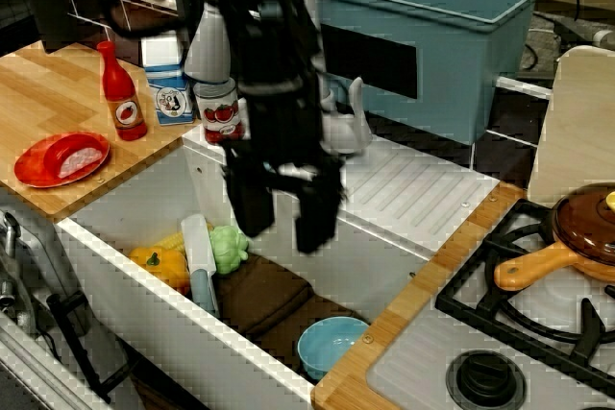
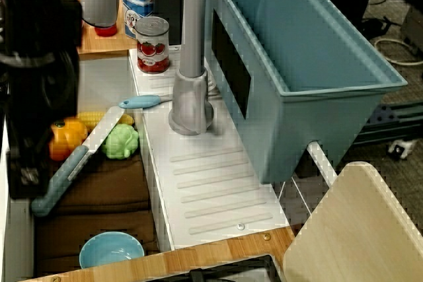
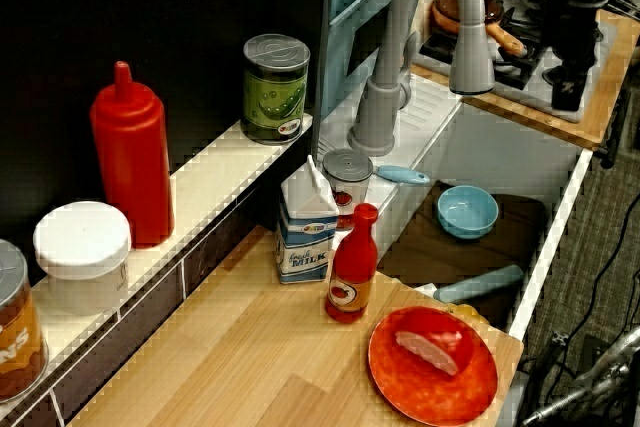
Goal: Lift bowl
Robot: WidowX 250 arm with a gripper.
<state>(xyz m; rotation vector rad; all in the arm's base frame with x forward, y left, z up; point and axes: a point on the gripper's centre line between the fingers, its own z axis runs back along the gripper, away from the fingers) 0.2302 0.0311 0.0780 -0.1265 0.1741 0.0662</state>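
Observation:
The small light-blue bowl (image 1: 332,345) sits upright and empty on the brown mat at the right end of the sink, close to the stove-side counter. It also shows in the view over the sink (image 2: 111,250) and from the counter end (image 3: 468,211). My black gripper (image 1: 283,228) hangs above the middle of the sink, up and to the left of the bowl and apart from it. Its two fingers are spread open with nothing between them.
In the white sink (image 1: 144,276) lie a yellow pepper (image 1: 159,264), a green lettuce toy (image 1: 229,249) and a teal-handled knife (image 1: 202,271). A grey faucet (image 2: 190,64), a tomato can (image 2: 153,44), a teal tub (image 1: 432,36) and a stove with a pan (image 1: 577,237) surround it.

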